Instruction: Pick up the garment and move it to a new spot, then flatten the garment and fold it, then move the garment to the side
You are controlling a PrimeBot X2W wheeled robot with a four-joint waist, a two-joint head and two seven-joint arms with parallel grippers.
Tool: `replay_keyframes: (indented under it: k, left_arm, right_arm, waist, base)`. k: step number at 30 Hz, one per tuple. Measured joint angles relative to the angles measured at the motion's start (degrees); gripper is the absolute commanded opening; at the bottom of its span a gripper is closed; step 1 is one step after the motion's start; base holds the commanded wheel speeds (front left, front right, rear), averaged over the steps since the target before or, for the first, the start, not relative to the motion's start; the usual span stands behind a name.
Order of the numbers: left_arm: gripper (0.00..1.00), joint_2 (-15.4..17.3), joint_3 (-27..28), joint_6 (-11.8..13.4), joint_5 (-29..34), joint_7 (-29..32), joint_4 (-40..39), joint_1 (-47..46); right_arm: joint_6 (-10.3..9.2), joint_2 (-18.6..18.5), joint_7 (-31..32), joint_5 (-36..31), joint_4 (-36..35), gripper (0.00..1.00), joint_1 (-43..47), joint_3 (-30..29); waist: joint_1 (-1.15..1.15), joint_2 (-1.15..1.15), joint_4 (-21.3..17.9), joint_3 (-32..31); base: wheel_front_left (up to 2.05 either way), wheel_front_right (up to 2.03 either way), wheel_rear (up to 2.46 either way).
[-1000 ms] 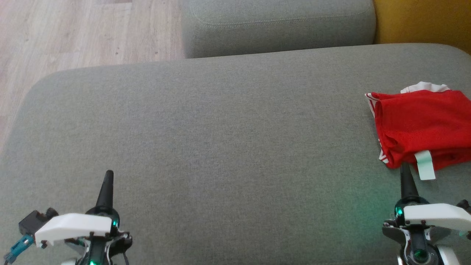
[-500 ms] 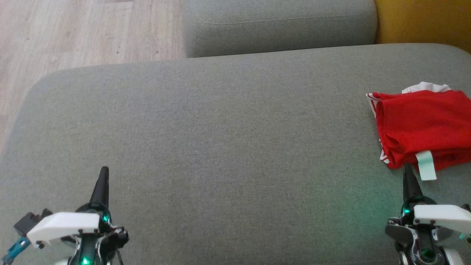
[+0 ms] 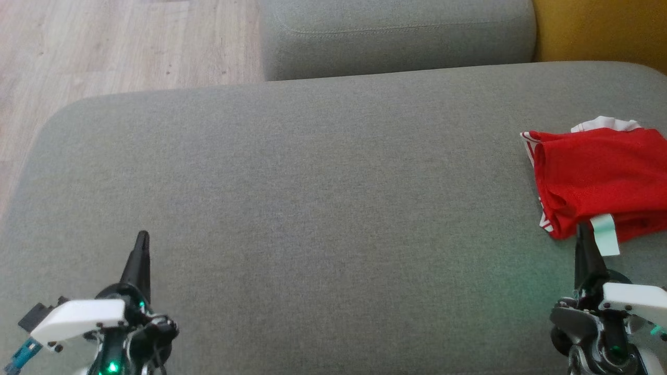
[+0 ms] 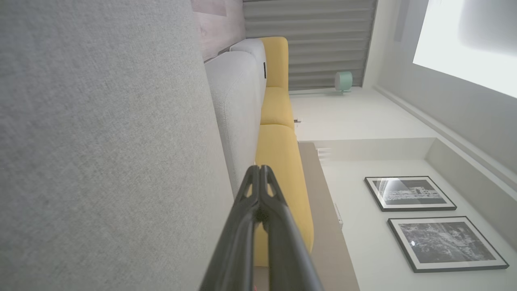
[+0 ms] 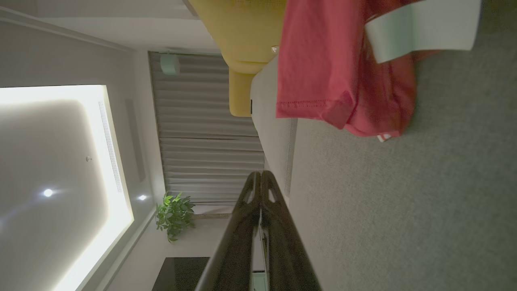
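Head view: red garment point(image 3: 599, 177) lay as a folded, compact bundle at the far right of the grey sofa seat point(image 3: 312, 182), white trim at its far edge, pale label point(image 3: 604, 240) hanging off its near edge. That placement reads as the final "to the side" spot, so the task looked about done. Right jaws clenched, holding nothing, the right fingers point(image 3: 586, 255) pointing at the garment's near hem just beside the label; contact unclear from here. Left jaws also clenched and empty, left fingers point(image 3: 138, 260) low at the left over bare seat, well apart from the garment, likely parked out of the way. Around: wood floor point(image 3: 104, 41) at upper left, a second grey cushion point(image 3: 396, 36) behind, a yellow cushion point(image 3: 599, 26) at upper right. Nothing lay on the seat between the arms. Left wrist view: fingers point(image 4: 246, 234) pressed together, seat fabric point(image 4: 101, 141) alongside, yellow sofa point(image 4: 282, 161) and framed pictures point(image 4: 410, 193) beyond. Right wrist view: fingers point(image 5: 278, 234) pressed together, tips short of the garment point(image 5: 323, 60) with seat showing between, so probably not touching; label point(image 5: 424, 30) curled over the cloth, a potted plant point(image 5: 173, 214) and blinds point(image 5: 202, 121) in the background. Only the loose label and hem sat near the tips, a snag risk.
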Motion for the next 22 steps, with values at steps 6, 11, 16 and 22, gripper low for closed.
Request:
replay_keyframes:
  k: [6, 11, 16, 22]
  left_arm:
    - [0.0, 0.0, 0.7, -0.42, -3.46, 0.76, 0.1, -0.86]
    - [0.0, 0.0, 0.71, -0.42, -3.52, 0.76, 0.26, -0.86]
    - [0.0, 0.0, 0.71, -0.42, -3.52, 0.77, 0.27, -0.86]
    - [0.0, 0.0, 0.73, -0.42, -3.52, 0.81, 0.27, -0.86]
  right_arm:
    - [0.0, 0.0, 0.77, 3.68, -0.04, 0.0, -0.01, -0.45]
    - [0.0, 0.0, 1.05, 3.69, -0.05, 0.0, -0.01, -0.57]
    - [0.0, 0.0, 1.05, 3.69, -0.05, 0.0, -0.01, -0.62]
    - [0.0, 0.01, 1.05, 3.69, -0.05, 0.0, -0.01, -0.68]
  waist:
    - [0.0, 0.0, 0.07, 0.04]
    - [0.0, 0.0, 0.07, 0.04]
    - [0.0, 0.0, 0.07, 0.04]
    - [0.0, 0.0, 0.07, 0.04]
  base:
    - [0.0, 0.0, 0.0]
    - [0.0, 0.0, 0.0]
    - [0.0, 0.0, 0.0]
    - [0.0, 0.0, 0.0]
